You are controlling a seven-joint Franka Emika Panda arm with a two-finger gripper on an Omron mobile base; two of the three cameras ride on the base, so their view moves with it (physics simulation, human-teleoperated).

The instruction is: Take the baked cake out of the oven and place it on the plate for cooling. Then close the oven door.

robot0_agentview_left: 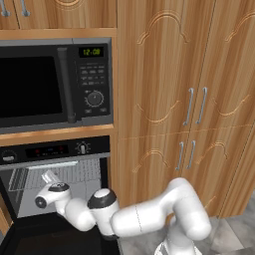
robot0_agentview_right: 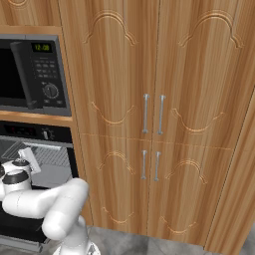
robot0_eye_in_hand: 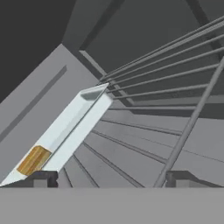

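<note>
The black built-in wall oven [robot0_agentview_left: 55, 169] stands open just below the larger black microwave with its green clock [robot0_agentview_left: 55, 82], and the white arm's two-finger gripper [robot0_eye_in_hand: 111, 178] reaches into its grey cavity, above the thin wire rack [robot0_eye_in_hand: 170, 83]. The fingers stand wide and hold nothing.

Just beside one fingertip [robot0_eye_in_hand: 39, 179], a pale, flat, straight-edged tray carrying a golden-brown baked cake [robot0_eye_in_hand: 34, 159] lies on the rack, seen edge-on (its full outline cannot be made out).

The cake itself is likely soft and crumbly, so it should not be squeezed. The stiff rim of the tray looks the safer hold, though probably smooth and slippery. It should stay level on the way out.
</note>
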